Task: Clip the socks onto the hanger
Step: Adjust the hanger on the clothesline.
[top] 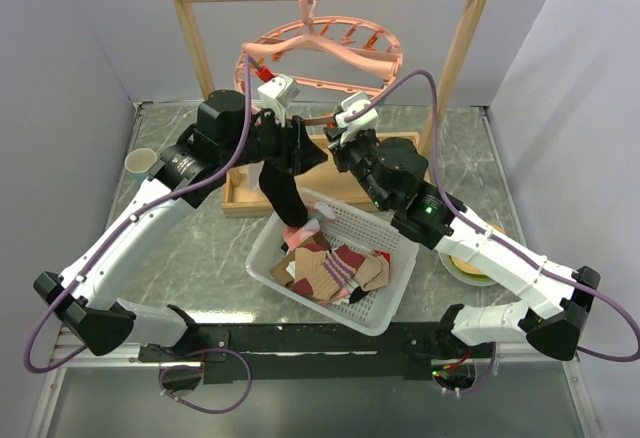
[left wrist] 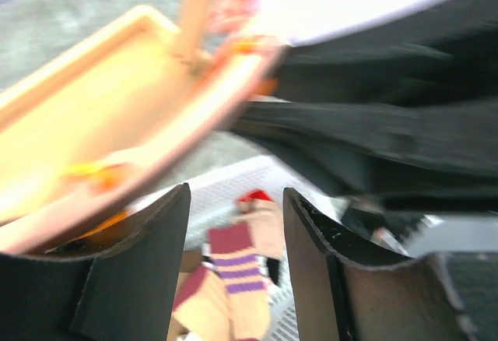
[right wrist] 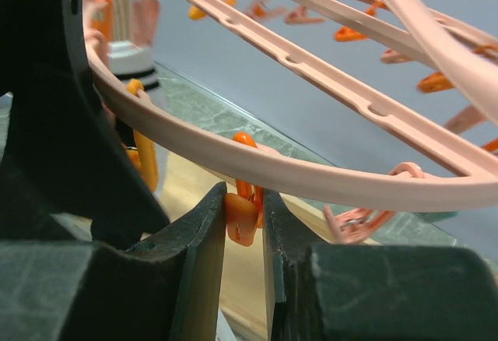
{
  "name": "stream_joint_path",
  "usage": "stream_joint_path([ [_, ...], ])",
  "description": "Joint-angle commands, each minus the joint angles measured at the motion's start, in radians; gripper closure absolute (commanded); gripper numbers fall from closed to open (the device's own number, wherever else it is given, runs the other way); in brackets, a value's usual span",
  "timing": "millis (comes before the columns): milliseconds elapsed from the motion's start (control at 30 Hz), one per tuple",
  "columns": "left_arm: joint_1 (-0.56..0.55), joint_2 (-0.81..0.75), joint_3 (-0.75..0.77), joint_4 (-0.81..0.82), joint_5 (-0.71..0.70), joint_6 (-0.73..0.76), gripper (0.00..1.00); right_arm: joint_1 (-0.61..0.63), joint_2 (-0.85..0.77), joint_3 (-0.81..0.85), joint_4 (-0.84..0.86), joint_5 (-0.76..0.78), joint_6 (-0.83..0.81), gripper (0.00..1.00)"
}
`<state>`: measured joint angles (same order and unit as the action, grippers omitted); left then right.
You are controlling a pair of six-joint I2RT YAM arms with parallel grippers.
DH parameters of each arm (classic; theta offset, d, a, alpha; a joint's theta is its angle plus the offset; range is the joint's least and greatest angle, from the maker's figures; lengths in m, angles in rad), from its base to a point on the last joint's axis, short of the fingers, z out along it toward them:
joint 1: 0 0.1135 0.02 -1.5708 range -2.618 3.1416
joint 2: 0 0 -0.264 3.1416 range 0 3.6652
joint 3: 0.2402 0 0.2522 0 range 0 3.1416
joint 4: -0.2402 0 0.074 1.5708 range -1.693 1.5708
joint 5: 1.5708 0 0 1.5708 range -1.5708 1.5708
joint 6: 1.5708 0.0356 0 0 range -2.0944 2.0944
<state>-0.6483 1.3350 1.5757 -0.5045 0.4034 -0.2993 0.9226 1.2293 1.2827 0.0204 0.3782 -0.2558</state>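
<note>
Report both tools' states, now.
Left tool: open, gripping nothing.
Right tool: shut on an orange clip of the hanger.

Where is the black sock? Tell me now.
In the top view the black sock hangs left of centre, below the hanger's near rim, its toe reaching the far-left corner of the white basket.
</note>
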Motion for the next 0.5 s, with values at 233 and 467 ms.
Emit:
stream_joint_path([
  [233,0.004,0.020,0.044,-0.003,-0.357,0.006,0.43,0.010,-0.073,-0.006,0.056,-0.061,0.013,0.58],
  [467,0.004,0.062,0.096,-0.008,-0.400,0.000,0.41,0.009,-0.094,-0.037,0.059,-0.099,0.006,0.37],
])
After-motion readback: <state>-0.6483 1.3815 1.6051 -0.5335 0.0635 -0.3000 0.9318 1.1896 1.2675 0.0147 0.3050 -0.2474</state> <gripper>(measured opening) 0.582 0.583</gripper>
